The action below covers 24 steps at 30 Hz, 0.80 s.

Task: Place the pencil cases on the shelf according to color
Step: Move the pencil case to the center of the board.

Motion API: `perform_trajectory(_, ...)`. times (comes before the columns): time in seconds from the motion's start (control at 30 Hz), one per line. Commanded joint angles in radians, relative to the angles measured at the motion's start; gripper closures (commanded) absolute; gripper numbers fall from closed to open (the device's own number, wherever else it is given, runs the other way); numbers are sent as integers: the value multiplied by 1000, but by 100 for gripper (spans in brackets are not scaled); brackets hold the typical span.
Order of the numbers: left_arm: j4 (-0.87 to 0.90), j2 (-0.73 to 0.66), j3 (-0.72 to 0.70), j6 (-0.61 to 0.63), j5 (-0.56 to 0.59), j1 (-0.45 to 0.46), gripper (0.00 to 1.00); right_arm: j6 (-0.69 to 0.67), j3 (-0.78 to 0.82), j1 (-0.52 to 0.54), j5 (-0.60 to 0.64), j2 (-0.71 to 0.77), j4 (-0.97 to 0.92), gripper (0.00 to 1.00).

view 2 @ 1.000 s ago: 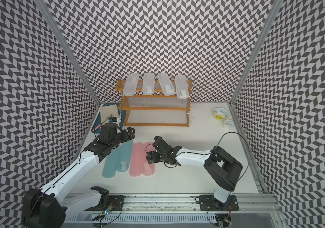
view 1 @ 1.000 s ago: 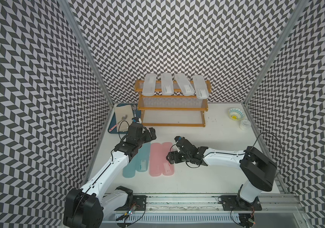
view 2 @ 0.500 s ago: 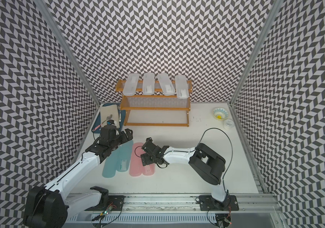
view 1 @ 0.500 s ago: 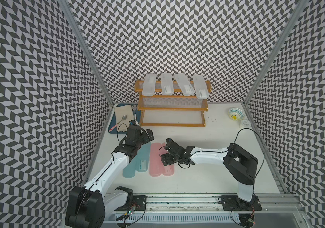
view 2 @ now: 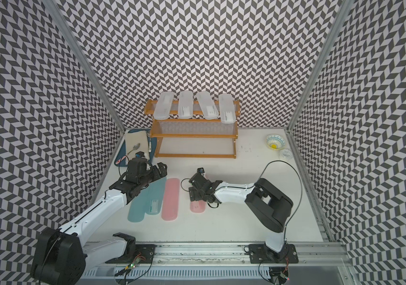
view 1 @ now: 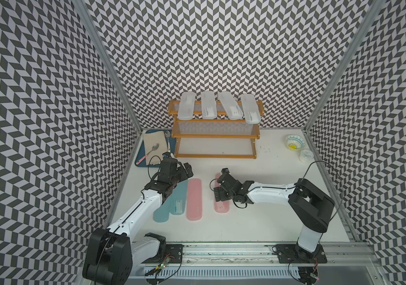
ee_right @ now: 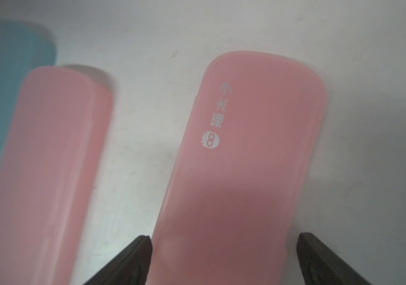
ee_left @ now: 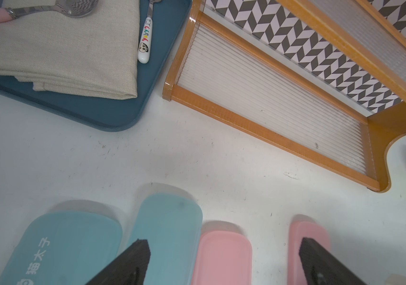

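Observation:
Four frosted white pencil cases [view 1: 209, 104] lie across the top tier of the shelf [view 1: 215, 135]. Two teal cases [view 1: 161, 214] [view 1: 179, 204] and a pink case [view 1: 194, 199] lie side by side on the table. A second pink case [view 1: 221, 207] lies apart to the right. My right gripper [ee_right: 224, 237] is open and low over it, with its jaws on either side of the case [ee_right: 246, 148]. My left gripper [ee_left: 224, 244] hangs open above the far ends of a teal case [ee_left: 170, 222] and a pink case [ee_left: 224, 251], holding nothing.
A dark blue tray [ee_left: 98, 111] with a folded cloth and spoons sits left of the shelf, just beyond my left gripper. A patterned bowl [view 1: 294, 142] and a small jar [view 1: 305, 155] stand at the far right. Patterned walls close in three sides.
The right-hand pink case has slid right, away from the other pink one. My right gripper's jaws have widened and it has moved lower. The left arm has barely shifted.

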<state>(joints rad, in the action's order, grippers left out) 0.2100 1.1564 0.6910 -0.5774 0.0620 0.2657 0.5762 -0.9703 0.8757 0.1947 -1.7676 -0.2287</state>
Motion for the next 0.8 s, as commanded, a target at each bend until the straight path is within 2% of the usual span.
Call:
perform_trajectory(0.0, -27, -20, -4, 5, 2, -5, 0, -52, 106, -71, 43, 88, -71, 5)
perform_trajectory(0.2, -37, -15, -21, 7, -7, -5, 0, -37, 199, -87, 28, 309, -56, 2)
perform_trajectory(0.3, -37, -6, -24, 2, -17, -5, 0, -5, 244, -88, 0, 375, -67, 1)
perform_trajectory(0.53, -57, -8, -36, 2, -30, -5, 0, 61, 352, -80, -104, 414, -27, 4)
perform_trajectory(0.77, -57, -3, -32, 13, -31, -6, 0, 0, 375, -78, -47, 404, -24, 3)
